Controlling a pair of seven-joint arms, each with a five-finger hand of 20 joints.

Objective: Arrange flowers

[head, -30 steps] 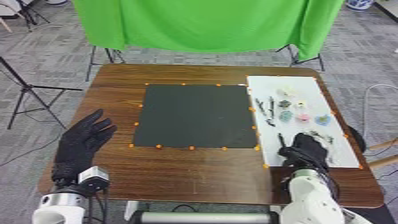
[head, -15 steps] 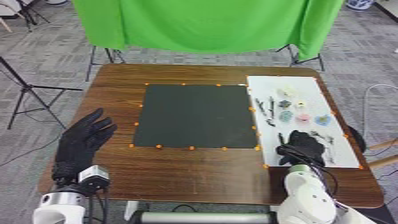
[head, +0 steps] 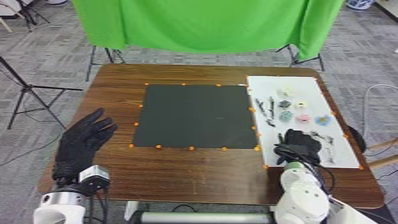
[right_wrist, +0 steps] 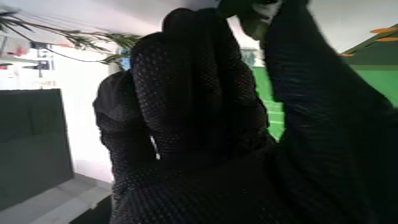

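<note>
Right hand [head: 300, 145] low over white board [head: 304, 85], fingers curled, thumb close; green leaf [right_wrist: 253, 25] at tips, grip unclear. Pink flower [head: 303, 118] near twelve o'clock. Likely picking step; next, secure stem, carry toward ten-o'clock mat [head: 195, 116]. Hand slightly nearer nine o'clock than earlier.

Green cloth [head: 209, 30] behind wooden table [head: 178, 175]; grey carpet [head: 62, 57]; black tripod [head: 27, 87] left.

Head view: right hand [head: 302, 142] is shifting leftward over the white sheet [head: 306, 92], toward the dark mat [head: 195, 116], and easing slightly forward. Right arm [head: 299, 192] is following the same way. Greenery [head: 322, 137] on the hand's right side is becoming more exposed.
</note>
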